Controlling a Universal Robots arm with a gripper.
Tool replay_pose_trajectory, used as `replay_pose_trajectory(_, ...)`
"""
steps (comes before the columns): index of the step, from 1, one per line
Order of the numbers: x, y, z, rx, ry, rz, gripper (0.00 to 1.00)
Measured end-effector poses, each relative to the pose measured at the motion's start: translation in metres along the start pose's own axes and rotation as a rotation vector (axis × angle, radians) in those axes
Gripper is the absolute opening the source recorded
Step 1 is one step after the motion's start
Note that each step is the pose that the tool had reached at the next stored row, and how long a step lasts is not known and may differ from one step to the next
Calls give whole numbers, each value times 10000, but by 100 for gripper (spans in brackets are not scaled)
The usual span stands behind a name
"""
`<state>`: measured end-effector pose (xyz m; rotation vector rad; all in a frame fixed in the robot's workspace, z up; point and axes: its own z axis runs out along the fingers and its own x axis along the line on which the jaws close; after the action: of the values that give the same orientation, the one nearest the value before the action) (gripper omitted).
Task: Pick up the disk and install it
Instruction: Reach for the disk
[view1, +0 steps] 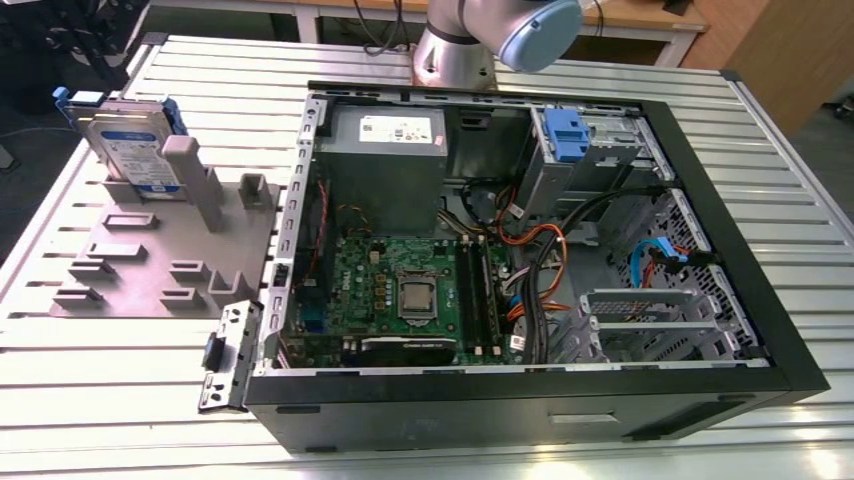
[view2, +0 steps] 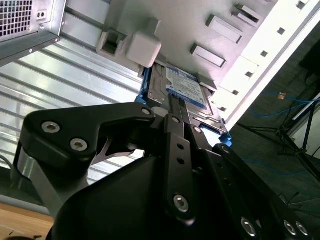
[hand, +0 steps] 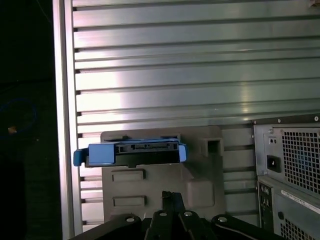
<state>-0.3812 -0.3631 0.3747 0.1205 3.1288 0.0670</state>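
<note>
- Checking the disk (view1: 127, 140) first: you've got it standing on edge in a slot of the grey holder (view1: 147, 250), at the holder's end with the tall posts, label face showing.
- From the first wrist view you see it edge-on, sticking up out of the holder with its blue bracket (hand: 100, 152) wrapped round it. Nothing is touching it.
- Your gripper (hand: 170, 196) hangs clear of the holder in both wrist views. The fingers are pressed together with nothing between them, and the tips line up roughly with the disk but sit well apart from it.
- The open computer case (view1: 534, 410) lies just beside the holder, on the exterior view's right of it. You can't really tell whether the two touch.
- Both rest on the slatted table (view1: 120, 400), which runs on past the holder's low end.
- Inside the case, the grey power supply (view1: 387, 140) sits level with the holder's disk end, and the green motherboard (view1: 400, 290) sits level with its low end.
- The arm (view1: 494, 40) rises beyond the case, well apart from the holder.
</note>
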Motion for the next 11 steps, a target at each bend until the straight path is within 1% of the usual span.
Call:
replay_pose_trajectory(7,196,55,41,2,23,3,11)
replay_pose_trajectory(9,226,62,47,2,27,3,11)
replay_pose_trajectory(11,236,61,48,2,28,3,11)
